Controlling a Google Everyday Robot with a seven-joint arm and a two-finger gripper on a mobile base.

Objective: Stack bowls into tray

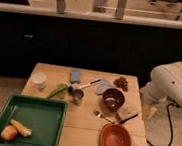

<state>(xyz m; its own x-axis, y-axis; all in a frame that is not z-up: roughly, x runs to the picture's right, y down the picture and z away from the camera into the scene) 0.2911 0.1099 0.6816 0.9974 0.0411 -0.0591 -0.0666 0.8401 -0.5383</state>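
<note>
Camera view: nothing stacked yet. Maroon bowl sits mid-way across the table, orange bowl at its near right corner, both well apart from the tray at near left. Gripper hangs beside the right edge; its opening cannot be told. Arm cut off at right

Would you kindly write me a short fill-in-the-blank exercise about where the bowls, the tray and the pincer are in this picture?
1. The orange-red bowl and the maroon bowl both sit on the table, ___ the green tray.
2. Of the two bowls, the ___ one lies lower in the picture.
3. In the picture, the pincer hangs beside the table's ___ edge.
Missing words: outside; orange-red; right.
</note>
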